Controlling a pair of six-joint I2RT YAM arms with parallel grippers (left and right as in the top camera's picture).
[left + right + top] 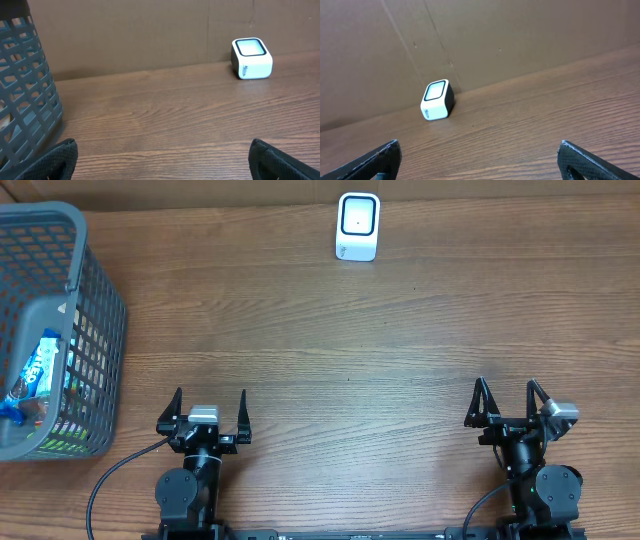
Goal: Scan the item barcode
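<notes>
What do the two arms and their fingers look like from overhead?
Both arms are black, with round joint housings. The left gripper and right gripper each have two thin, pointed black fingers and a small grey block at the wrist. A black cable loops from each base. No markings are legible.

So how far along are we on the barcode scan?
Nothing looks done yet. The blue packet lies in the basket and the scanner stands alone at the far side. Nothing is in hand: the left gripper and right gripper are open and empty at the near side. Still to do: pick an item, show its barcode to the scanner.
</notes>
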